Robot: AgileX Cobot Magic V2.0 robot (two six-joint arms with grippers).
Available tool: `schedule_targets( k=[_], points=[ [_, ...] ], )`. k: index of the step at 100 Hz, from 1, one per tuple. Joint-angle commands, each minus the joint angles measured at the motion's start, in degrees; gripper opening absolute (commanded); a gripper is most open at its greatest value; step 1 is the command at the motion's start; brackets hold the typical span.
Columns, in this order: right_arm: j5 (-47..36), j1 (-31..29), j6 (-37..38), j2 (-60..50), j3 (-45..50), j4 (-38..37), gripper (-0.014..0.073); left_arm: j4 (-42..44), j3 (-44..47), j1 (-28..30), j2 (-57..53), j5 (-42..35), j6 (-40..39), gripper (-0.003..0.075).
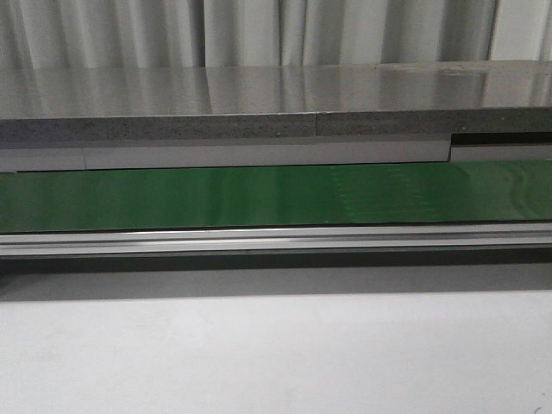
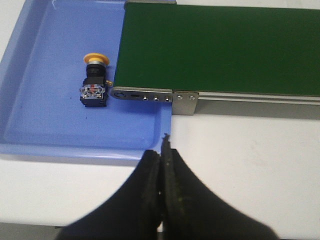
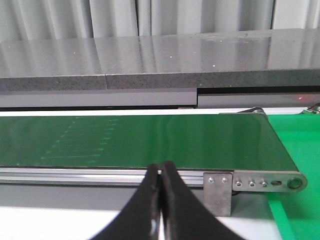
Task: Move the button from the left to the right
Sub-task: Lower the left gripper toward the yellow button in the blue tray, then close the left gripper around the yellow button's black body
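1. The button (image 2: pixel 94 81) lies on its side in the blue tray (image 2: pixel 30 75), just beside the end of the green belt (image 2: pixel 220 50), with its yellow cap pointing away from the left gripper (image 2: pixel 162 150).
2. The left gripper has its fingers pressed together and holds nothing; it hangs over the white table near the belt's end bracket, apart from the button.
3. The right gripper (image 3: pixel 160 172) is likewise pressed together and empty, before the belt's other end, beside a green tray (image 3: pixel 300 150).
4. The front view shows only bare belt, so the button probably has not been moved at all.
5. Everything remains to be done: opening, grasping the button, and bringing it onto the belt or rightward.
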Motion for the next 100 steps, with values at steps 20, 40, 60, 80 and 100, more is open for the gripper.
schedule_targets(
  k=[20, 40, 60, 80, 100],
  points=[
    [-4.63, -0.12, -0.18, -1.05, -1.02, -0.17, -0.0067, 0.99, -1.96, -0.08, 1.33, -3.12, -0.47, 0.0202],
    [-4.63, -0.12, -0.18, -1.05, -1.02, -0.17, -0.0067, 3.02, -1.96, -0.08, 1.33, -3.12, -0.47, 0.0684],
    [-4.63, -0.12, -0.18, -1.05, -1.02, -0.17, -0.0067, 1.55, -1.96, -0.08, 1.56, -2.48, -0.47, 0.0673],
    [-4.63, -0.12, -0.18, -1.05, -1.02, -0.17, -0.0067, 6.86, -4.28, 2.37, 5.03, -2.55, -0.47, 0.0652],
    [-4.63, -0.12, -0.18, -1.05, -1.02, -0.17, -0.0067, 6.71, -11.21, 8.38, 14.03, -5.72, -0.47, 0.0651]
  ],
)
